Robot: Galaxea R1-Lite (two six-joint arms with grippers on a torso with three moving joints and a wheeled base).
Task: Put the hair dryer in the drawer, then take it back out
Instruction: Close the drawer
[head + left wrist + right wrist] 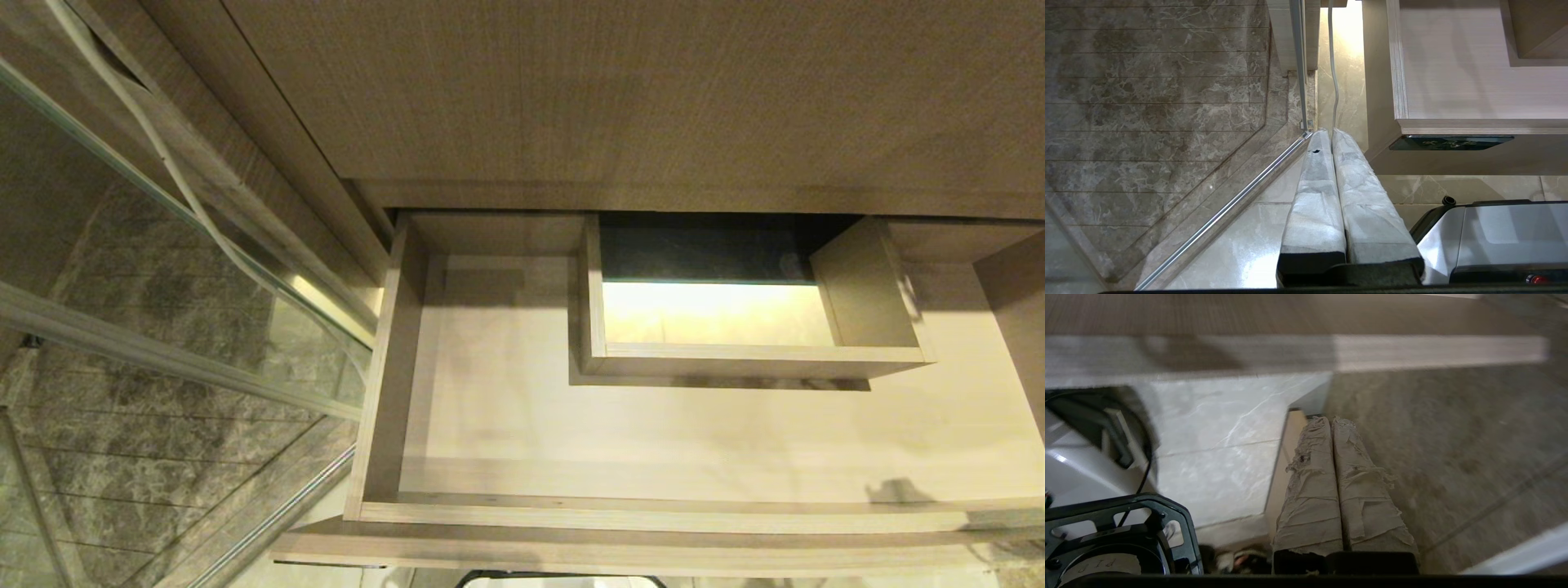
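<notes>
Carrying nothing: my right gripper (1331, 422) is pressed closed on itself, empty, low beside the vanity above the floor tiles (1220, 437). Left gripper (1327, 134) likewise closed and empty, parked near the drawer's corner. The drawer (384, 367) stands pulled out, floor bare around its walled cut-out (751, 359). Hair dryer: in no view; only a pale cord (1333, 65) hangs nearby. Judged step: going for the dryer. Next calls for finding it, parting my fingers, then grasping its barrel.

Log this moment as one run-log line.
drawer: open, no hair dryer in view | left gripper: shut, empty, parked | right gripper: shut, empty, below drawer front
</notes>
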